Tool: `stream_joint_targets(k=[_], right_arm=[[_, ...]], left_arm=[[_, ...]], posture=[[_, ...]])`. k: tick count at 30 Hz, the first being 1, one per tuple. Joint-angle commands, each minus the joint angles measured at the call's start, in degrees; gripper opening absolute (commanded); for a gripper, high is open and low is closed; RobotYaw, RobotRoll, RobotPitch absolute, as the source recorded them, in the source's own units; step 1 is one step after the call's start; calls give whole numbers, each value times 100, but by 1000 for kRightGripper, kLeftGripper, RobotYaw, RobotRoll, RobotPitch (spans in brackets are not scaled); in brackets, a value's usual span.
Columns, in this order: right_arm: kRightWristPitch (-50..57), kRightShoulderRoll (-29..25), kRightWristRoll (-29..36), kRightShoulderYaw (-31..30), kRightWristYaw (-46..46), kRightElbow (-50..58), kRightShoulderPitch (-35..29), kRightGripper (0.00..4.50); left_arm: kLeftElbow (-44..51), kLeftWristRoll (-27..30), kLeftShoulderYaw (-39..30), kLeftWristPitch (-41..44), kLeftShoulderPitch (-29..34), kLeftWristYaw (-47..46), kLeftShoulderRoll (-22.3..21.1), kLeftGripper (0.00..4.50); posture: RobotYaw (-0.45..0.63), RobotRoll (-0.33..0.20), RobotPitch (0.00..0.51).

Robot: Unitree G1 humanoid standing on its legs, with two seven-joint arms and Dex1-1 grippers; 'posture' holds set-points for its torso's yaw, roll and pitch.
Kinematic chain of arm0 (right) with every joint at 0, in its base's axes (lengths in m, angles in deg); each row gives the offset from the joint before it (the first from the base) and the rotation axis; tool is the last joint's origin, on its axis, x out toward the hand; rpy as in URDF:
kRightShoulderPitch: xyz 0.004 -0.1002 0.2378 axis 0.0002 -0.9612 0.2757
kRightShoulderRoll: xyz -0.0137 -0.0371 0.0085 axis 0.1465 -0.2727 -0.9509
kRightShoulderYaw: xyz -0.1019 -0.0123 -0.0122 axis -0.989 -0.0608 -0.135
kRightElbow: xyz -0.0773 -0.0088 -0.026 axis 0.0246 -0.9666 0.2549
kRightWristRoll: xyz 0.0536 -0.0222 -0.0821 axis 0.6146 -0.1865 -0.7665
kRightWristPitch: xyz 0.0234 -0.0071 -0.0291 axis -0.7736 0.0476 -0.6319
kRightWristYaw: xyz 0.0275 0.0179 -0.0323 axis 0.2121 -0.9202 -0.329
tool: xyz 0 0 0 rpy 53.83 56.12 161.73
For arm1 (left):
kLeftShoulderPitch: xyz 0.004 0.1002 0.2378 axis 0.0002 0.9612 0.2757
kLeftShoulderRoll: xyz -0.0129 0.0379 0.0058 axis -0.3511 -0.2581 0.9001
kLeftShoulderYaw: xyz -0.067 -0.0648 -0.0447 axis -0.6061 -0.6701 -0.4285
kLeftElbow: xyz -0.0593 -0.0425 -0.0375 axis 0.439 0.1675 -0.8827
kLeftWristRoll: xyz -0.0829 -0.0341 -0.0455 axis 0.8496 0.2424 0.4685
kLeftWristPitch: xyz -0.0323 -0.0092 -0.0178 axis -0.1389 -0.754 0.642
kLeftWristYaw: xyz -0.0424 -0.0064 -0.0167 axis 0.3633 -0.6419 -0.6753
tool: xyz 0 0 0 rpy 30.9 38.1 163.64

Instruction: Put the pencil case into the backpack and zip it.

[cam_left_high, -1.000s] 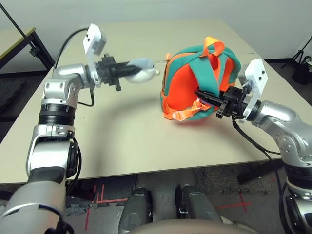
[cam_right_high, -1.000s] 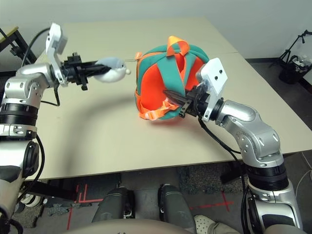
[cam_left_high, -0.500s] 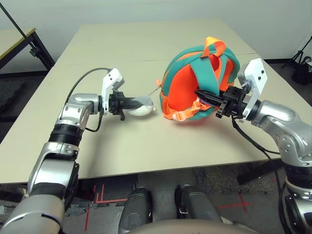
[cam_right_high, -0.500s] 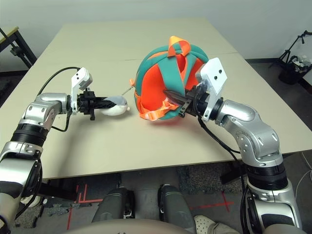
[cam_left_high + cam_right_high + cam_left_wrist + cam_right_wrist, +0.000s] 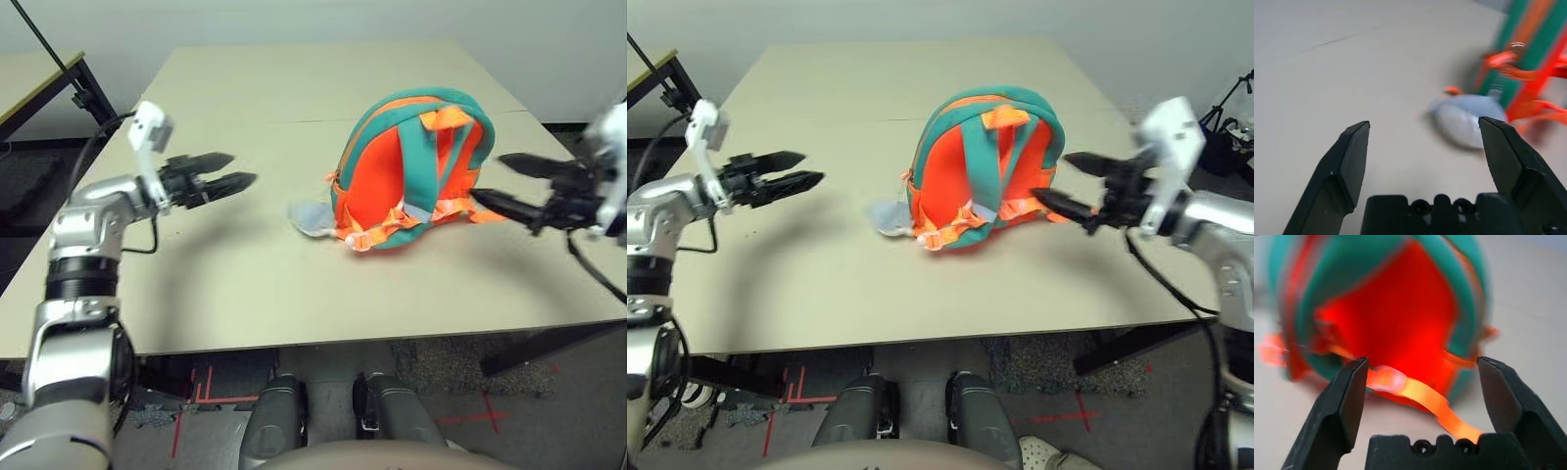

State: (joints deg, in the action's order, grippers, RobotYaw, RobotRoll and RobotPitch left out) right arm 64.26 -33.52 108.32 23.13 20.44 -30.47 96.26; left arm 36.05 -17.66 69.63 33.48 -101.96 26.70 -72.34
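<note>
Since both released, tools (image 5: pixel 223 170) (image 5: pixel 509 181) apart from backpack (image 5: pixel 411 171), empty.

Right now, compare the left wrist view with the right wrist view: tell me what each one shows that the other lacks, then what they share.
Left wrist view alone: the grey plush shark lying on the table beside the backpack's edge, seen past the open left pincer.
Right wrist view alone: the backpack's orange back panel with teal shoulder straps, and an orange webbing strap trailing between the fingers of the open right pincer.
Both: the orange and teal backpack, the beige table, and empty open fingers.
</note>
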Motion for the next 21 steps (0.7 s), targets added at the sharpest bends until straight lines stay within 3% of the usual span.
stream_joint_targets(k=[1, 10, 21], right_arm=[[-569, 278, -293, 201, 366, -754, 106, 4472], [-2124, 1499, -1098, 204, 1935, -2516, 625, 4472], [-3720, 2065, -1536, 338, 3551, -4142, 1051, 4472]], left_arm=[[-67, -155, -364, -572, 189, -718, 151, 4500], [-288, -379, -978, -2013, 591, -2658, 1119, 4500], [-406, -473, -1117, -2458, 1073, -3898, 1702, 4500]], posture=[[133, 0, 61], [153, 0, 66], [153, 0, 67]])
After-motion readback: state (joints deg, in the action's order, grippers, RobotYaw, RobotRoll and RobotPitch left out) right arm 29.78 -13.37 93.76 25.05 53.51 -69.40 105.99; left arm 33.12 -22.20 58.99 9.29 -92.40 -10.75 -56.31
